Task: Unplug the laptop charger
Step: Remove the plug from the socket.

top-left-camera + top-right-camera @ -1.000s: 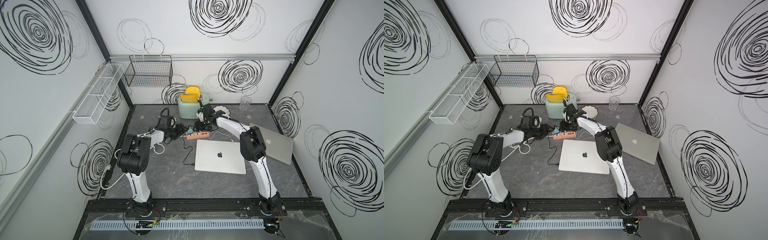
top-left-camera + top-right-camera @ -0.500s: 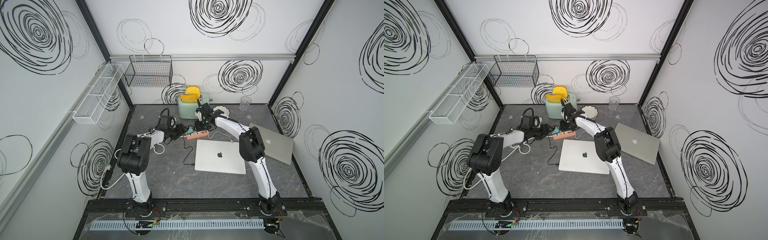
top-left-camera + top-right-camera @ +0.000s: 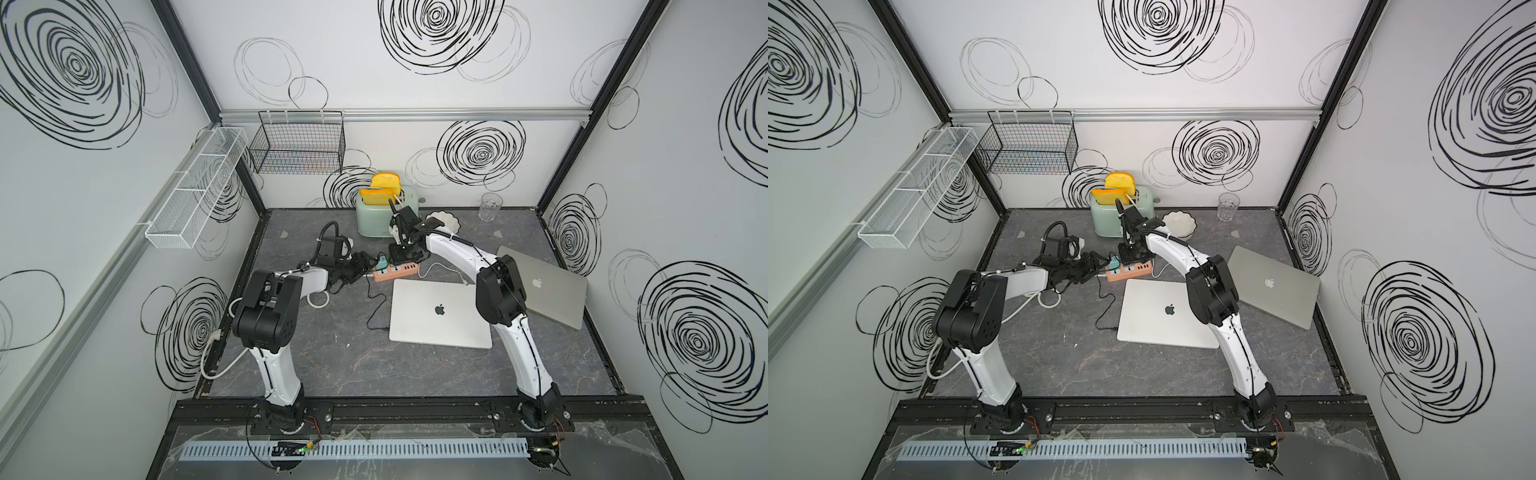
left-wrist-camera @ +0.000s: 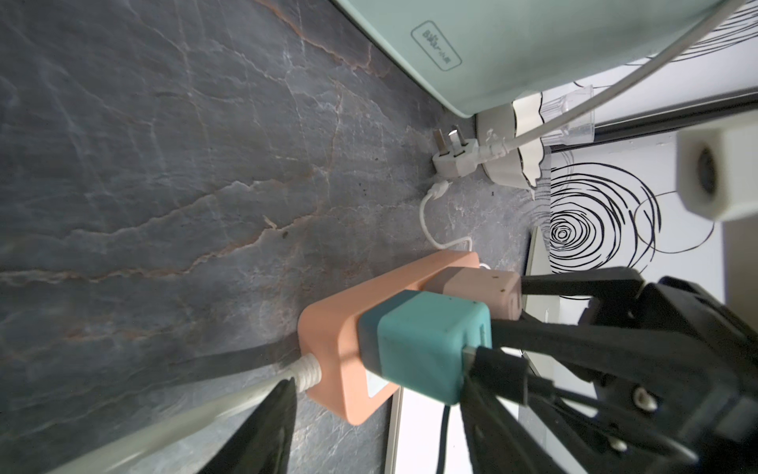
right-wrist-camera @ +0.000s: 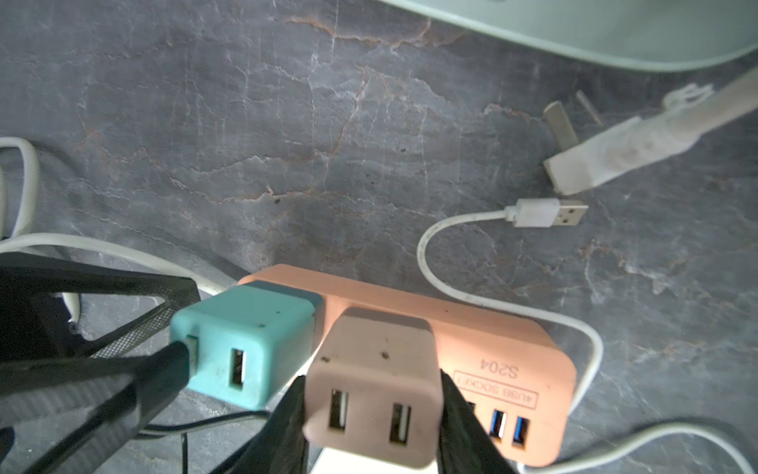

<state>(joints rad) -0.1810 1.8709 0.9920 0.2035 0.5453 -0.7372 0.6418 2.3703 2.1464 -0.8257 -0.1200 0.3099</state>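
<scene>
Charger: judged to be the teal adapter [image 5: 246, 340]; its black cable [image 3: 374, 303] runs to the laptop [image 3: 440, 316]. It is seated in the orange power strip [image 5: 471, 328] on the bench [image 3: 332, 365], beside the pink adapter [image 5: 377, 361].
Right tool [image 5: 373, 377]: comes from above and pinches the pink adapter's sides, likely for a straight pull.
Left tool [image 3: 363, 268]: at the strip's cord end, open by the teal adapter; not gripping it.

Left arm [image 3: 278, 374], right arm [image 3: 523, 353]: white links, black joint housings, black fingers [image 5: 283, 435].
</scene>
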